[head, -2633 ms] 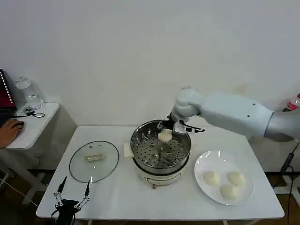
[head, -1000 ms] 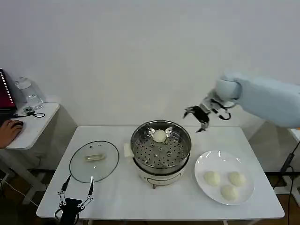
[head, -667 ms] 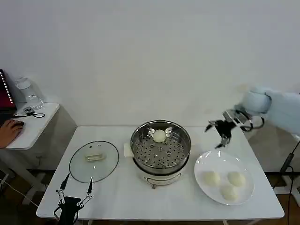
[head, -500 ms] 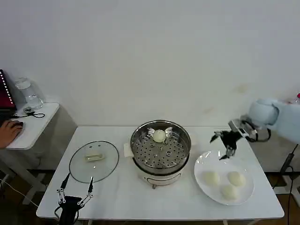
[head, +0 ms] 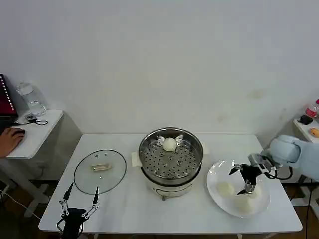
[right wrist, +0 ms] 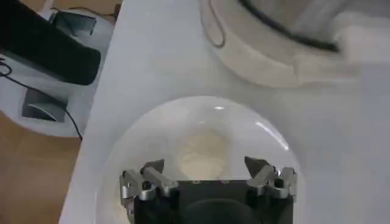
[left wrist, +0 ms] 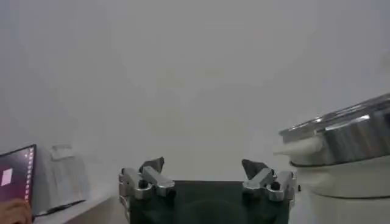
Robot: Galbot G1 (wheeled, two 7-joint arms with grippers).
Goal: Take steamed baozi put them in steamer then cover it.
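**Second bun: straddle it squarely before closing**

The right hand (head: 244,180) hung spread wide and empty over the white plate (head: 215,175), fingers bracketing a baozi (right wrist: 203,153). It needed to drop straight and close gently. One bun (head: 170,144) sat in the steamer (head: 171,155); the cover (head: 99,171) lay on the counter (head: 129,209). The left hand (head: 77,206) waited spread at the near edge.

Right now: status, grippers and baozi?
Right gripper open above plate. Left gripper open, parked. One baozi in steamer; cover off.
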